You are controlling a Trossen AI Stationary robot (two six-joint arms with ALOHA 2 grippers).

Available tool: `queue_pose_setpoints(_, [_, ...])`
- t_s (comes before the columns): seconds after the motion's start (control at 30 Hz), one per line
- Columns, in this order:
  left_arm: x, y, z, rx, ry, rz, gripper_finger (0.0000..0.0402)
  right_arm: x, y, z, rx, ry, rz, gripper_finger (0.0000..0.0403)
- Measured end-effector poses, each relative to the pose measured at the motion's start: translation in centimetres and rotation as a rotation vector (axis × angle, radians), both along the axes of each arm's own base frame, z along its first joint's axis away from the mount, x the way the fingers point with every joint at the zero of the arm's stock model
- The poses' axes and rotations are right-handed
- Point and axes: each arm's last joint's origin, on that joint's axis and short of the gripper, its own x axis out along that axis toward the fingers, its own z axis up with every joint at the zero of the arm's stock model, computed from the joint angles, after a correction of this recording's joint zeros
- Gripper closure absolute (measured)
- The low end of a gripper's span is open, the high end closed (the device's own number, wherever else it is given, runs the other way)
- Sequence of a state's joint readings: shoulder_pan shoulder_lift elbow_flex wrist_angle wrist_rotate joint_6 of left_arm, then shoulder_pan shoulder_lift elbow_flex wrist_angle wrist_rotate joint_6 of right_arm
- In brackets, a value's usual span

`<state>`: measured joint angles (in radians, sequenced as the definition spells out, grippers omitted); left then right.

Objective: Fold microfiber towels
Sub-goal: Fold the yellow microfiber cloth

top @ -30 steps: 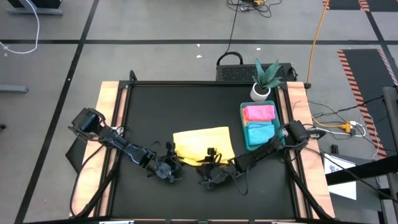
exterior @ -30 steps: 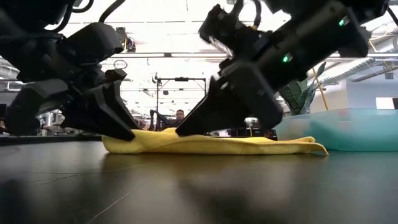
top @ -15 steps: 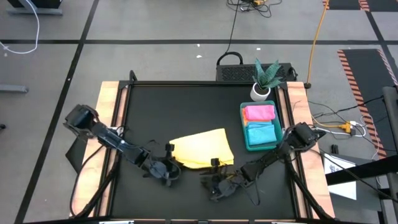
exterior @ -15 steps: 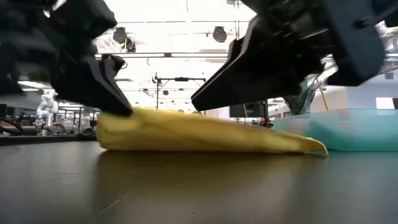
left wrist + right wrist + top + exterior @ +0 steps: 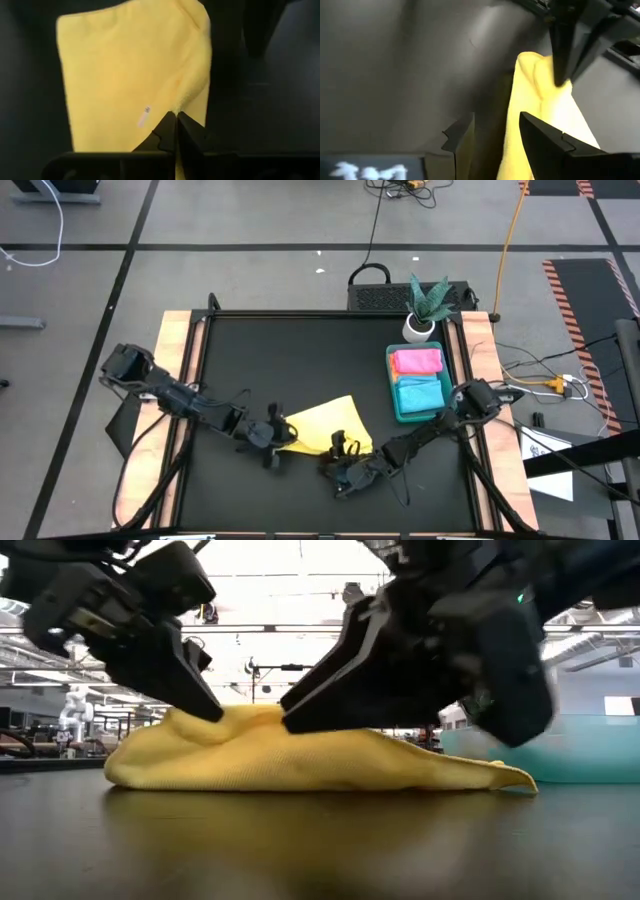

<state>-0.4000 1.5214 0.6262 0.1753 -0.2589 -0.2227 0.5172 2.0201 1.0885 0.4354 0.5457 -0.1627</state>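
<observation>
One yellow towel (image 5: 325,420) lies on the black table near its front middle, bunched and raised at its left side (image 5: 200,735). My left gripper (image 5: 277,435) is shut on its near left part. My right gripper (image 5: 340,448) is open at the towel's near right edge, with the cloth (image 5: 512,145) running between its fingers. A pink towel (image 5: 417,360) and a light blue towel (image 5: 420,392) lie folded in the green tray (image 5: 392,385). A second yellow towel does not show. My left gripper pinches a raised fold of the yellow towel (image 5: 186,100) at its near left corner between its two fingers, slanting down from the table's left. The pinched part is lifted; the rest of the cloth lies slack on the table. My right gripper stands with its fingers on either side of the towel's near right edge. One finger (image 5: 545,145) lies against the cloth and, in the low view, its tip (image 5: 292,723) rests on top of the towel, slanting down from the right.
The green tray stands at the table's right edge, with a potted plant (image 5: 425,315) just behind it. The table's far half (image 5: 290,350) is bare black mat. Wooden rails run along the left and right edges.
My left gripper has gone toward the table's far and right side and risen a little, taking the towel's near left corner with it. The towel, flat before, is now bunched and raised at its left. My right gripper drew back toward the near edge, then returned to the towel.
</observation>
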Motion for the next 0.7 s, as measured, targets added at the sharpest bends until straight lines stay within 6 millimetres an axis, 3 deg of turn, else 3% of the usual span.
queue_pose_setpoints(0.13, [0.3, 1.2, -0.2, -0.021, 0.031, 0.009, 0.0366, 0.9, -1.3, -0.9, -0.015, -0.001, -0.029, 0.0237])
queue_pose_setpoints(0.4, [0.4, 3.3, -0.2, -0.079, 0.11, -0.024, 0.0238, 2.1, -4.1, -1.4, 0.104, -0.016, -0.173, 0.0216])
queue_pose_setpoints(0.57, [-0.1, 2.1, -0.2, -0.017, 0.114, -0.166, 0.0196, 2.4, -5.0, -1.5, 0.128, -0.01, -0.211, 0.0219])
queue_pose_setpoints(0.7, [-0.5, 0.4, -0.5, 0.202, 0.085, -0.248, 0.0196, 2.4, -5.0, -1.5, 0.129, -0.012, -0.21, 0.0221])
